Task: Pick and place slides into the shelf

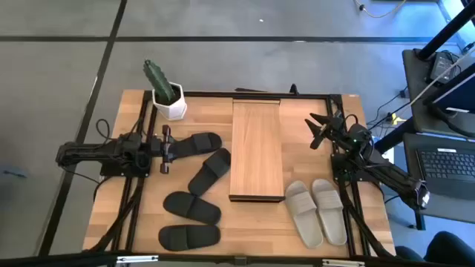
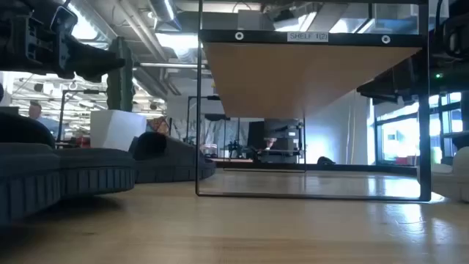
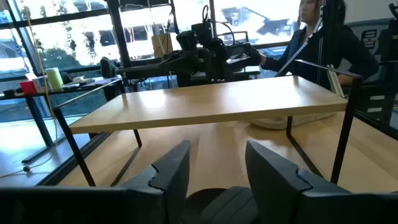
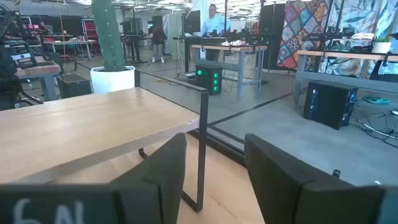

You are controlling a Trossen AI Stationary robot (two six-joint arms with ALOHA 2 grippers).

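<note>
The shelf [image 1: 257, 148], a light wood plank on a thin dark frame, stands mid-table. Left of it several black slides lie soles down: [image 1: 199, 143], [image 1: 210, 170], [image 1: 191, 206], [image 1: 190, 236]. Two pale beige slides [image 1: 303, 211] [image 1: 330, 208] lie side by side right of the shelf's near end. My left gripper [image 1: 165, 146] is open, level, pointing at the shelf, just left of the farthest black slide, whose dark top [image 3: 224, 202] shows below its fingers. My right gripper [image 1: 320, 127] is open off the shelf's far right corner, with nothing between its fingers [image 4: 214, 168].
A potted cactus in a white pot [image 1: 165, 93] stands at the table's far left, close behind my left arm. A dark frame [image 1: 223, 94] runs along the table's edges. The space under the shelf [image 2: 311, 176] is bare. A person shows in the room beyond the table.
</note>
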